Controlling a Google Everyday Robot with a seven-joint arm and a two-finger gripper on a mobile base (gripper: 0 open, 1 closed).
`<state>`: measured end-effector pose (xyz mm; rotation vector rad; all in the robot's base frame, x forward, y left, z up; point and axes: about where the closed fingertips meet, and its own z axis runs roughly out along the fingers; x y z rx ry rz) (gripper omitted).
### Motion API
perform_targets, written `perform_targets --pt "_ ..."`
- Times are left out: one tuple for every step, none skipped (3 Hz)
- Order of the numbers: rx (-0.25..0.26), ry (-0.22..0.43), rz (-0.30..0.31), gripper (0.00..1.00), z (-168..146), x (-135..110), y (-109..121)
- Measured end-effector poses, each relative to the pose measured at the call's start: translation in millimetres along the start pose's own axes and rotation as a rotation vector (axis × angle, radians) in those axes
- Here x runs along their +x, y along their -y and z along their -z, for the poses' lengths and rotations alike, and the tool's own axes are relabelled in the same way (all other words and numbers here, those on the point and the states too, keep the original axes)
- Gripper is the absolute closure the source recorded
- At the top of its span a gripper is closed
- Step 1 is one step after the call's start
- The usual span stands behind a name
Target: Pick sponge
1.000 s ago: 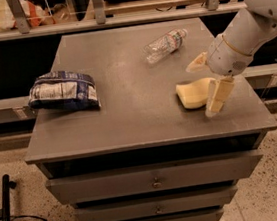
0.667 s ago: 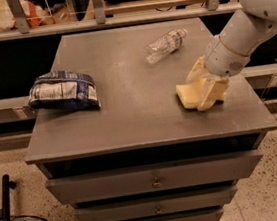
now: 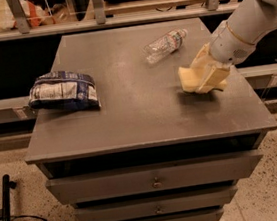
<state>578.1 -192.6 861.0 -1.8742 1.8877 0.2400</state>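
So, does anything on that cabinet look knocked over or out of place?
The clear bottle lies on its side near the back of the cabinet top, not standing, and the blue-white bag pokes past the left edge. No spill shows. The gripper is down at the sponge on the right.

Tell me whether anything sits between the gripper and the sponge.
Nothing visible does. The gripper is right at the sponge, near one side edge of the cabinet top. The plastic bottle lies farther back and the blue-white bag sits near the opposite edge, both apart from them.
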Motion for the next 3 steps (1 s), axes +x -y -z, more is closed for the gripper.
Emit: perform_targets --pt "0.135 0.110 -0.047 1.00 35 -12 41" --pt "0.246 0.237 -0.033 1.00 74 -38 73" --pt "0.246 0.237 -0.033 1.00 74 -38 73"
